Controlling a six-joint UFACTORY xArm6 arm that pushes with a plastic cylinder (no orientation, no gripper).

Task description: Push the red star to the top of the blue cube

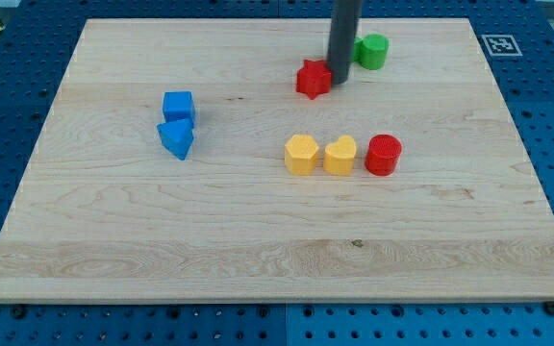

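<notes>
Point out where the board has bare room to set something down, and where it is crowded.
Bare: the whole strip at the view's bottom, below the yellow blocks and red cylinder; also the view's left of the blue cube. Crowded: top centre, where my tip touches the red star near the green cylinder.

The red star (314,79) lies flat on the board near the top edge, a little right of the middle, its points clearly showing. The blue cube (178,106) sits well apart from it, toward the left edge, in the upper half, resting squarely on one face.
</notes>
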